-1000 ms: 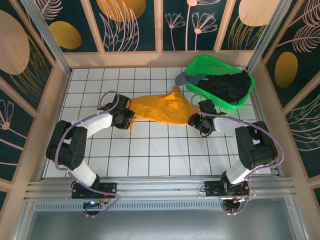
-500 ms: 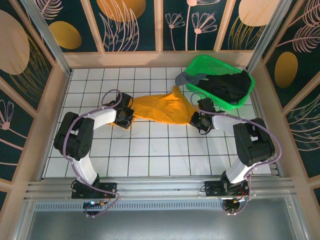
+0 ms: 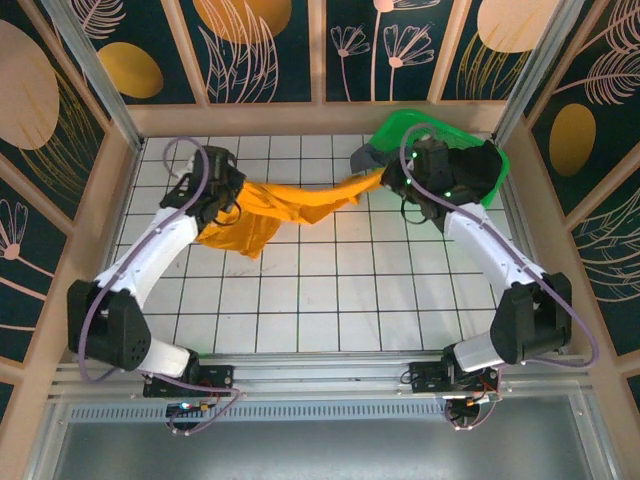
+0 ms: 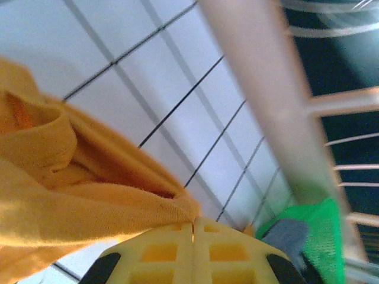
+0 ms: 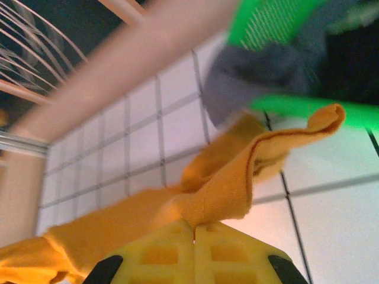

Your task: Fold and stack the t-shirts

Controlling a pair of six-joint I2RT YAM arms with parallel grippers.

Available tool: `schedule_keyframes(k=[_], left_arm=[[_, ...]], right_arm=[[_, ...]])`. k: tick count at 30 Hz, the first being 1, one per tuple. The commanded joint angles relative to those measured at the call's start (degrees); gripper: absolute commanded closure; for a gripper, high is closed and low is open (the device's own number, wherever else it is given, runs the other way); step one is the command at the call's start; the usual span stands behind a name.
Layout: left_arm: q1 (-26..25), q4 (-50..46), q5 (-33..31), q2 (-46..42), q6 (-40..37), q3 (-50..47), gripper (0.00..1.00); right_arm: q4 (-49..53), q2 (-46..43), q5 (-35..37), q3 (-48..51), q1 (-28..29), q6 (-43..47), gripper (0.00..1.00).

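Left hand (image 3: 228,195) and right hand (image 3: 391,182) each clamp an end of the mustard-orange t-shirt (image 3: 295,203), slung between them with its long axis running hand to hand. The green basket (image 3: 405,122) crowds the right hand's far side; bare bench (image 3: 330,300) lies open nearer both arms' bases.

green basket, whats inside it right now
A black t-shirt lies inside, and a grey t-shirt hangs over the left rim. The right arm covers part of the basket, so anything beneath there is hidden.
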State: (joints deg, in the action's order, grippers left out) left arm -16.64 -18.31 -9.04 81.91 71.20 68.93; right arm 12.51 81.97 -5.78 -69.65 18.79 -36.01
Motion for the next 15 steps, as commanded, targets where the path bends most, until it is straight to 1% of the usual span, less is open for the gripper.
schedule_keyframes(k=[1,6,11,15], left_arm=[[1.98,-2.09,-4.61,-4.37,-5.48,2.60,1.00],[2.54,-0.14,-7.77,-11.69,-9.32,3.32,1.00],[2.50,1.67,-10.37,-20.96,-12.46,1.80,1.00],[2.53,2.46,-11.78,-28.10,-13.91,0.54,1.00]], right_arm=[[0.96,-2.69,1.17,-5.24,-0.30,2.70,1.00],[-2.13,-7.31,-0.35,-7.96,-0.26,5.03,1.00],[-4.69,-15.08,-2.59,-6.35,-0.33,7.86,1.00],[-4.05,-20.58,-5.22,-4.96,-0.26,8.45,1.00]])
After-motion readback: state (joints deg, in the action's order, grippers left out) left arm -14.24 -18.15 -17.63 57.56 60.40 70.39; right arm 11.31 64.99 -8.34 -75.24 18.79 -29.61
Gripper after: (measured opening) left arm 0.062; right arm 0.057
